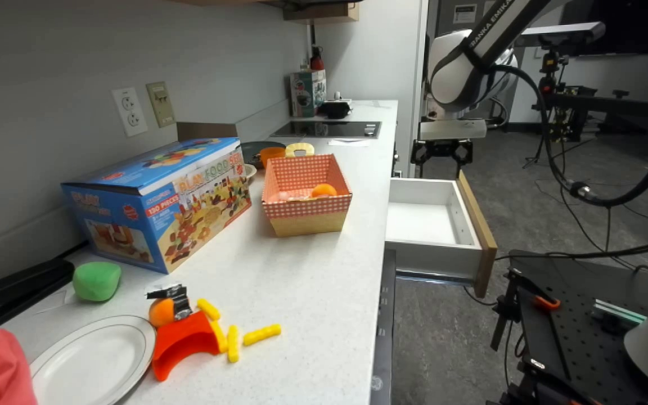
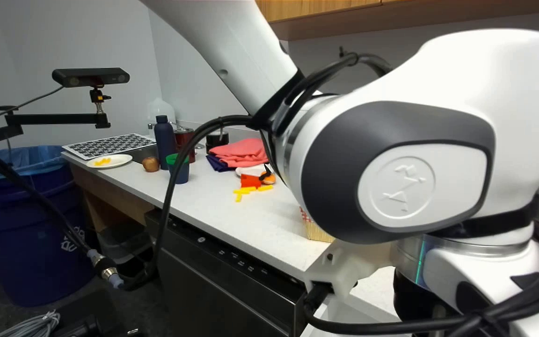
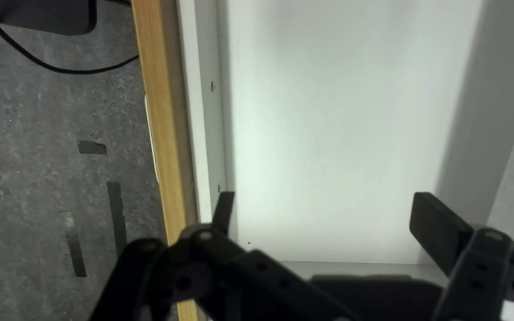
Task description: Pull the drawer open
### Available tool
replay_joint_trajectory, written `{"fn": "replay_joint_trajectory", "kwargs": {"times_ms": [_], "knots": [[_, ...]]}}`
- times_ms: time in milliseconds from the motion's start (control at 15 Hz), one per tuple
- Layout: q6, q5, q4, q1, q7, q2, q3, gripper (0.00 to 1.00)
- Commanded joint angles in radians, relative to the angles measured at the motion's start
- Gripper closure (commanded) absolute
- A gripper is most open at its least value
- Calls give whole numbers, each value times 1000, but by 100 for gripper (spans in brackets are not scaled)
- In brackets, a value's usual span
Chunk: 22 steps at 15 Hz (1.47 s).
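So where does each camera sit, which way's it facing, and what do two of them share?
In an exterior view: above the countertop, facing along it toward the cooktop; arm and jaws at picture right.
In an exterior view: close beside the arm, which looms large, facing across the countertop toward the pink cloth; jaws indiscernible.
Wrist view: above the drawer, facing down into it; open jaws along the bottom.
Both exterior views share the pink cloth, yellow sticks and basket.

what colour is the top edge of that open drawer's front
Light brown, like wood. The drawer front's top edge shows best in the wrist view.
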Motion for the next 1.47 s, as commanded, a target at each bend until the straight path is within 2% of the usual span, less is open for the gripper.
{"fn": "replay_joint_trajectory", "kwargs": {"times_ms": [0, 533, 800, 867, 1400], "knots": [[35, 20, -98, -54, -104, -136, 55, 0], [47, 91, -208, -117, -312, -298, 113, 0], [20, 179, -251, -139, -390, -370, 116, 0], [24, 146, -206, -148, -349, -299, 138, 0], [23, 171, -235, -159, -373, -338, 138, 0]]}}
